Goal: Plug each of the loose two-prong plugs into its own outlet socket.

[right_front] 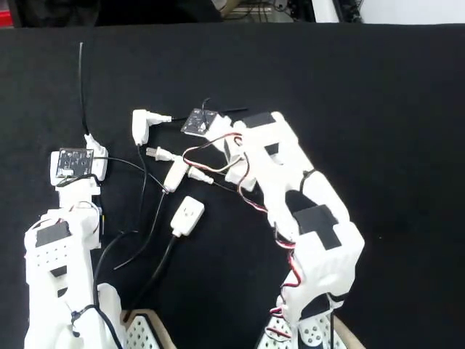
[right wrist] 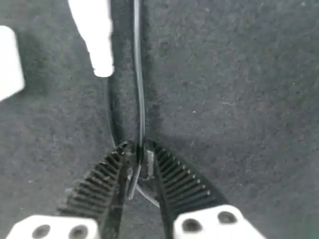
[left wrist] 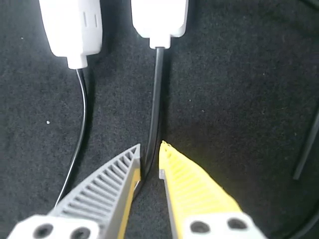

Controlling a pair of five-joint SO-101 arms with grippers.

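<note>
Nearby, loose plug (right_front: pixel 173 172) beside outlet socket (right_front: pixel 187 216)

The work surface is a table (right_front: pixel 407 109) covered with black, felt-like cloth and evenly lit. Beyond its far edge runs a narrow strip of room: a dark zone (right_front: pixel 43 11) at one end, loose cables (right_front: pixel 265 9) midway, and a white surface (right_front: pixel 414 9) at the other end.

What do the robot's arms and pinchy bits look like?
One arm is chunky white plastic; the other arm is too, trailing red, white and black wires. The left tool has one grey ribbed finger and one yellow. The right tool has black jagged fingers. Both have white bases with holes.
</note>
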